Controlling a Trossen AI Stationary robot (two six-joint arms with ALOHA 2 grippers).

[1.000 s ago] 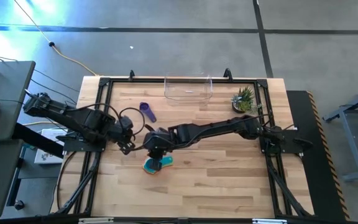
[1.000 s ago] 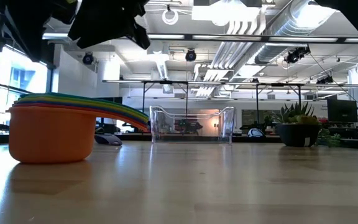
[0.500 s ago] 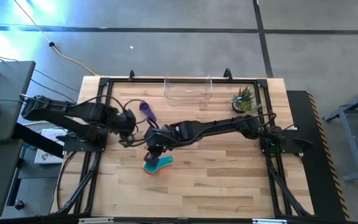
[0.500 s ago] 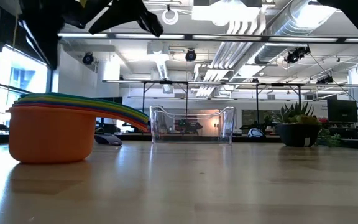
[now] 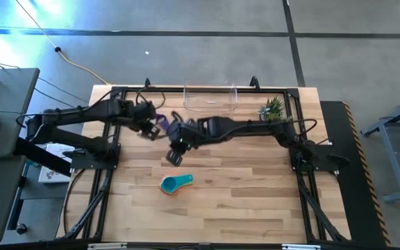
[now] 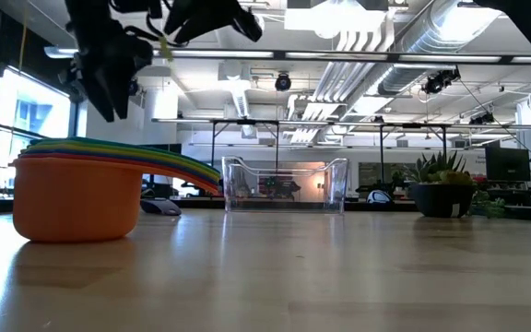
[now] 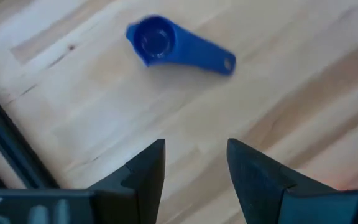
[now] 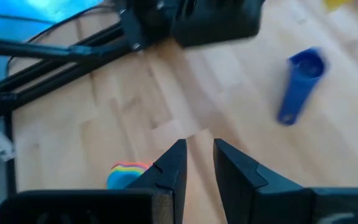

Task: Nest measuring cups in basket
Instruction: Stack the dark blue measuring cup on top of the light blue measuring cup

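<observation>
Hovering at the left of the wooden table (image 5: pixel 255 187) in the overhead view: the left gripper (image 5: pixel 146 129), reaching in from the left edge and hanging just beside a small blue measuring cup (image 5: pixel 162 123). Showing its two dark fingers (image 7: pixel 146 169) spread apart in its own wrist view, with bare wood visible through the gap and nothing between them. Lying flat on the planks beyond those fingers: the blue measuring cup (image 7: pixel 178 48), bowl up, handle stretched out, touched by neither finger.

Hanging near the middle of the table, just beside the same cup on its other side: the right gripper (image 5: pixel 175 155), at the end of an arm stretching across from the right edge. Standing only slightly parted in its own wrist view, the fingers (image 8: pixel 169 167) close to one another, a thin strip of wood showing between them, gripping nothing. Appearing farther off in that view: the blue measuring cup (image 8: pixel 299 83) and the rim of the nested stack of cups (image 8: pixel 128 173).

Sitting alone toward the near side of the table, well apart from both grippers: the nested stack of cups (image 5: pixel 174 183), teal on top seen from above, orange on the outside at table level (image 6: pixel 76 196), rainbow handles fanning out.

Standing at the far edge, holding no cup: the clear basket (image 5: pixel 210 99). Sitting right of it: a small potted plant (image 5: pixel 272 111).
</observation>
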